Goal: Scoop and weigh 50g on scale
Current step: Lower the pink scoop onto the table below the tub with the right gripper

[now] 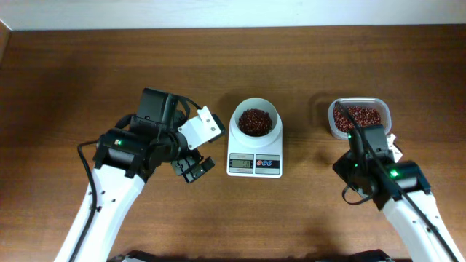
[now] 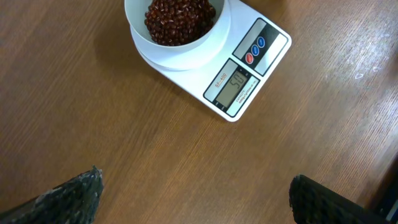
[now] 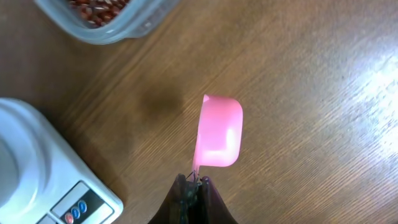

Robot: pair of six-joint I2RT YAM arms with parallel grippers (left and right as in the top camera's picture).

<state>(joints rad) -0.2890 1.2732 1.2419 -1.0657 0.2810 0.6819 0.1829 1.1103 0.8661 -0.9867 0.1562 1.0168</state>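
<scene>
The white scale (image 1: pixel 255 164) stands at the table's middle, and its round bowl (image 1: pixel 237 116) holds a heap of red-brown beans (image 1: pixel 255 121). In the left wrist view the scale (image 2: pixel 261 59) lies ahead, its display showing what looks like 50, with beans (image 2: pixel 179 18) in the bowl. My left gripper (image 2: pixel 196 190) hovers open over bare wood left of the scale, holding nothing. My right gripper (image 3: pixel 194 183) is shut on the thin handle of a pink scoop (image 3: pixel 219 134), held over the table between scale and tub. No beans show in the scoop.
A clear plastic tub (image 1: pixel 386 110) with more beans (image 1: pixel 357 115) sits right of the scale, just beyond my right arm; its wall (image 3: pixel 118 31) shows at the top left of the right wrist view. A corner of the scale (image 3: pixel 37 168) lies at the scoop's left.
</scene>
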